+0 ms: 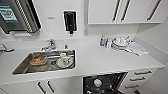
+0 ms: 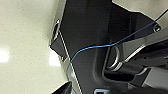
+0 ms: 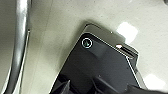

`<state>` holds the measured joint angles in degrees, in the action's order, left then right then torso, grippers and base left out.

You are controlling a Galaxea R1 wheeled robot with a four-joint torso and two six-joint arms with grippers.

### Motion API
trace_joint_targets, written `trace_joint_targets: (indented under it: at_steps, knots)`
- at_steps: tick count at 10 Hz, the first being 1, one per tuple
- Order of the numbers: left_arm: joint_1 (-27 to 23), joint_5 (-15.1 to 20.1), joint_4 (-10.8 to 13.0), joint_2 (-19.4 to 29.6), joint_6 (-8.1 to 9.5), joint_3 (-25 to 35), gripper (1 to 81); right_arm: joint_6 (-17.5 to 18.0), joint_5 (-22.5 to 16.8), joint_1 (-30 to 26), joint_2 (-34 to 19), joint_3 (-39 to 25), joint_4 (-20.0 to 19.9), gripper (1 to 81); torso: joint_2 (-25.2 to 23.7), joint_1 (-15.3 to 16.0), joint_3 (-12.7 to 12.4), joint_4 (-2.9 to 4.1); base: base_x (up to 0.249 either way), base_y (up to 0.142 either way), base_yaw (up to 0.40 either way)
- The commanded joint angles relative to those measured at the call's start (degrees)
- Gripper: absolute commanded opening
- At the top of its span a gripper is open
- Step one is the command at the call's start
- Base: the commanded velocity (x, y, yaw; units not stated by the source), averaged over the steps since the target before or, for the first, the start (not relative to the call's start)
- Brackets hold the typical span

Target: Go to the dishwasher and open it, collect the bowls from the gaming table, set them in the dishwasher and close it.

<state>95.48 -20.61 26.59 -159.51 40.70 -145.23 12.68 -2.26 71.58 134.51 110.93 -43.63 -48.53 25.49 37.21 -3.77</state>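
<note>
Claw state we cannot tell; dishwasher [image 1: 105,83] gapes under the counter [image 1: 100,60], racks dark. We judge its steel door heavy and stiff, best gripped at the top bar

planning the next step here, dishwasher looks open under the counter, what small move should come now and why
Probably back away and turn toward the gaming table. The dishwasher under the white countertop already shows its dark open interior, and a green bowl but no orange-red one shows in it, so collecting seems the step left.
</note>
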Motion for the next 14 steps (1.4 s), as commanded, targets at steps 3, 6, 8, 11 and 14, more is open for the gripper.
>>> trace_joint_targets:
  at_steps: [3,6,8,11,14]
  knots:
    - [0.9,3.04,0.57,0.33,0.08,-0.15,81.1,0.24,-2.05,-4.73,-0.71,3.14,-6.12,81.1,-9.69,6.16,-0.02,0.0,0.0,0.0,0.0]
    - [0.9,3.21,0.57,0.16,0.08,-0.15,81.1,0.24,-2.49,-6.57,-1.41,3.66,-10.15,81.1,-15.96,10.1,-0.06,0.0,0.0,0.0,0.0]
    - [0.9,3.21,0.57,0.24,0.08,-0.15,81.1,0.24,-2.84,-7.46,-1.94,4.1,-12.71,81.1,-20.05,12.65,-0.09,0.0,0.0,0.0,0.0]
    - [0.99,3.74,0.48,0.24,0.08,-0.15,81.1,0.24,-3.19,-8.07,-1.32,7.09,-17.54,81.1,-17.99,11.28,-0.11,0.0,0.0,0.0,0.0]
    - [1.08,3.83,0.48,0.24,0.08,-0.15,81.1,0.24,-3.55,-11.06,-0.8,6.49,-21.66,81.1,-18.19,11.45,-0.13,0.0,0.0,0.0,0.0]
